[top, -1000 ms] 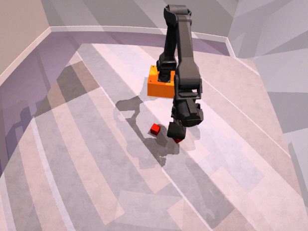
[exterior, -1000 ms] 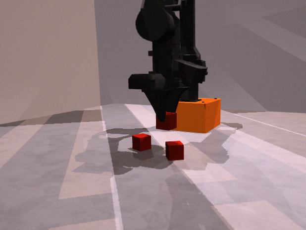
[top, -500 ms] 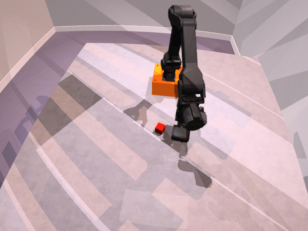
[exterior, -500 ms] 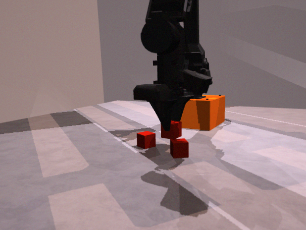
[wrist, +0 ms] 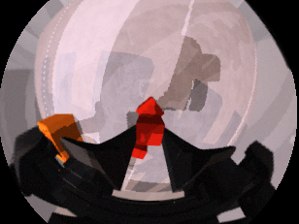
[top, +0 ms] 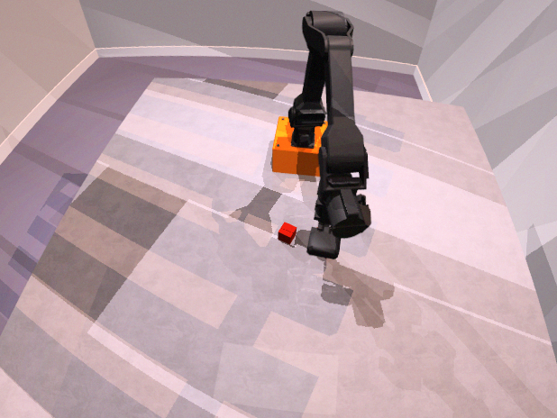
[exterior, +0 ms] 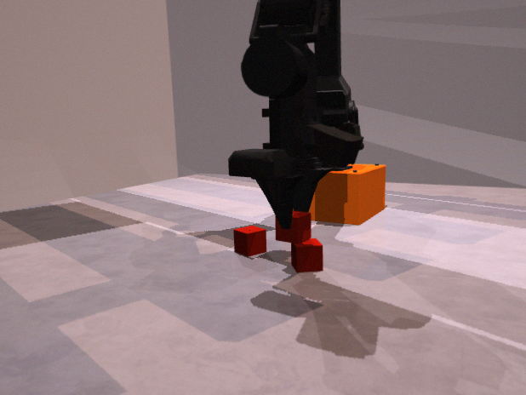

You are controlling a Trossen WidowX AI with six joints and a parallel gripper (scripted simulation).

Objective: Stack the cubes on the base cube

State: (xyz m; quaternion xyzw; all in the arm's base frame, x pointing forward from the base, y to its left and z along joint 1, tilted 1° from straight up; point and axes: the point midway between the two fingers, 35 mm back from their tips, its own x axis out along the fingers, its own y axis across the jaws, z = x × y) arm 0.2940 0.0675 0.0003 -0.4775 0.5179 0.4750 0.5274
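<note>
A: "Hand (top: 324,243) (exterior: 295,219) (wrist: 149,128)?"
B: "Grasping a raised cube (exterior: 302,230) (wrist: 153,136), near the likely base (exterior: 307,257) (wrist: 150,106), well inside bench (top: 225,315) (exterior: 170,298) (wrist: 121,86) edges."
A: "Done?"
B: "Pickup only. Third cube (top: 287,233) (exterior: 250,241) (wrist: 139,153) sits apart, low. Left: both corner placements, release, withdrawal."

1. Legible texts, labels and brands: none, on any surface in the top, exterior or wrist view.
2. Numbers: none that can be read in any of the three views.
3. Signs: none that can be read in any of the three views.
4. Faint marks on the top face of a loose-standing red cube (top: 287,232) (exterior: 250,241): too small to tell whether they are lettering.
</note>
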